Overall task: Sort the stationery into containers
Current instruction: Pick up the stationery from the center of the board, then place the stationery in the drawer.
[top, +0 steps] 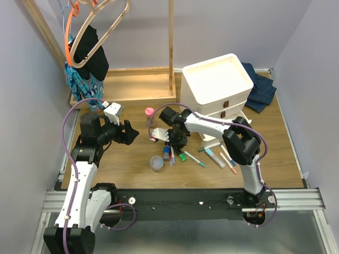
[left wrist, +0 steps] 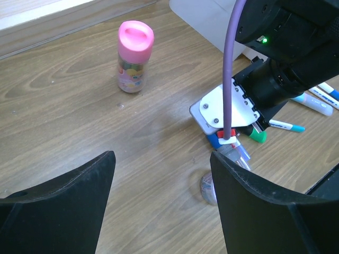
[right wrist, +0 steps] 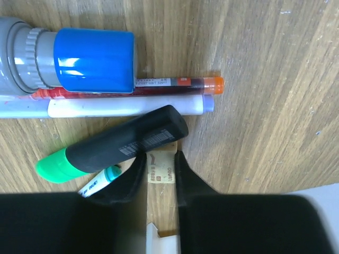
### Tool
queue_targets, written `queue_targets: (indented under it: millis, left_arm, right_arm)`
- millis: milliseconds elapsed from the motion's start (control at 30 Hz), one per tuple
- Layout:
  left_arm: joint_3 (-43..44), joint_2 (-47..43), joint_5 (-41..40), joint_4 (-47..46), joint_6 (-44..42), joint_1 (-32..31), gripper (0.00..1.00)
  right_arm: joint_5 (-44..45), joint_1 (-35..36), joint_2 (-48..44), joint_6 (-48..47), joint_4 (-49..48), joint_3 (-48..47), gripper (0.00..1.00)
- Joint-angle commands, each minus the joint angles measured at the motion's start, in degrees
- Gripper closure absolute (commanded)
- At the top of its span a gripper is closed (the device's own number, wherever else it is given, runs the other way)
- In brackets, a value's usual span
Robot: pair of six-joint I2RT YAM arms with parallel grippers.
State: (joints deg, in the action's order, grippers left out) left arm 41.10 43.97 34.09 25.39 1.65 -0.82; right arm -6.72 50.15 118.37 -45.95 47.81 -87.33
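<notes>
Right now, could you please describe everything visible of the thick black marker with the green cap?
The thick black marker with the green cap lies on the wooden table, slanted, cap low left in the right wrist view. Its glossy plastic barrel carries white print. A slim white marker lies alongside its blunt end; a teal-tipped pen pokes out beneath it. The right gripper appears to touch its barrel.

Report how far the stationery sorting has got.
Done: nothing shows in the drawer unit. In hand: right pincer down at the table, jaws flanking a small beige piece beside the black-and-green marker; grip unclear. Remaining: slim markers, clear tub, pink-capped bottle, on the table. Left pincer open, empty.
</notes>
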Motion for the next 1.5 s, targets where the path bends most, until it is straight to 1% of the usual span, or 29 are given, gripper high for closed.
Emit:
queue_targets:
  millis: [0,33,233,267,367,500,633,733,967,1100,1267,1367,1400,1433,1467]
  left_arm:
    - [-0.8,-1.1,1.6,-0.4,0.5,0.3,0.18]
    - [-0.8,-1.4,1.8,-0.5,0.5,0.3,0.18]
    - [-2.3,-2.4,3.0,-3.6,0.5,0.3,0.18]
    - [-2.5,-2.4,3.3,-4.0,0.6,0.3,0.18]
    - [-3.0,-2.7,3.6,-5.5,1.2,0.3,0.18]
    - [-3.4,-2.8,4.7,-6.7,2.0,0.3,0.18]
    - [-3.5,-2.7,4.7,-7.6,2.0,0.4,0.18]
    - [-3.4,-2.4,4.6,-8.5,2.6,0.3,0.18]
    - [-3.6,-2.4,4.1,-9.4,4.3,0.3,0.19]
    - [-3.2,-2.4,3.6,-8.8,4.0,0.3,0.18]
    - [-2.5,-1.7,3.3,-8.5,3.3,0.3,0.18]
    - [-2.0,-1.4,3.2,-8.3,3.0,0.3,0.18]
    - [-1.9,-1.4,3.2,-8.2,3.0,0.3,0.19]
    - [-1.6,-1.4,3.3,-7.9,3.0,0.4,0.18]
    - [-1.6,-1.4,3.4,-7.7,2.9,0.3,0.18]
  right_arm:
    - [-1.4,-0.2,0.0,0.7,2.0,-0.6,0.83]
    - [-1.2,-0.3,-2.9,0.9,2.5,-0.7,0.84]
    - [-0.2,-0.3,-14.0,2.0,6.1,-1.1,0.85]
    - [-0.2,-0.3,-17.4,2.5,6.2,-0.6,0.85]
    - [1.3,-0.3,-21.7,3.1,6.2,2.2,0.85]
    - [6.2,-0.7,-26.9,1.3,7.6,6.1,0.85]
    - [10.5,-2.3,-29.7,-2.3,8.9,9.6,0.85]
    - [11.8,-4.7,-30.5,-5.2,9.6,10.8,0.85]
    - [13.1,-12.4,-29.5,-11.2,7.7,11.7,0.85]
    - [13.0,-15.3,-27.8,-13.8,6.9,12.4,0.85]
    - [13.1,-16.4,-26.3,-15.4,6.1,15.0,0.81]
    - [14.1,-16.7,-26.4,-15.7,4.0,17.0,0.78]
    - [14.7,-16.7,-26.5,-15.7,2.3,17.5,0.70]
    - [15.9,-16.7,-26.7,-15.3,1.1,18.2,0.66]
    - [16.2,-16.7,-26.9,-14.1,0.4,18.3,0.57]
